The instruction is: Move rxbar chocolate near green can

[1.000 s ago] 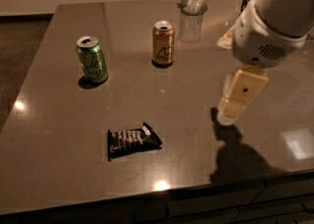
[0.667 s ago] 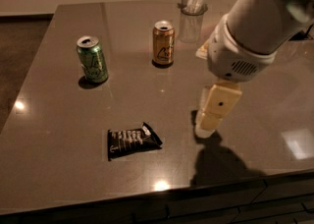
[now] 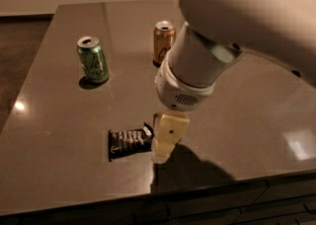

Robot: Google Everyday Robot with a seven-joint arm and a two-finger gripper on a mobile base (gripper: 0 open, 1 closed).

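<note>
The gripper (image 3: 162, 151) hangs at lower centre, just beside the right end of the bar (image 3: 127, 141), which lies flat on the table (image 3: 54, 125), well apart from the green can (image 3: 93, 60) at upper left; whether the gripper is open or closed cannot be told.

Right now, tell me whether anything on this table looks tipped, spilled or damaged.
Nothing stands out. The green can and the gold-brown can stand upright on the table, with no spill visible. The rxbar chocolate lies flat, its wrapper looking intact, and the gripper hangs at one end of it.
</note>
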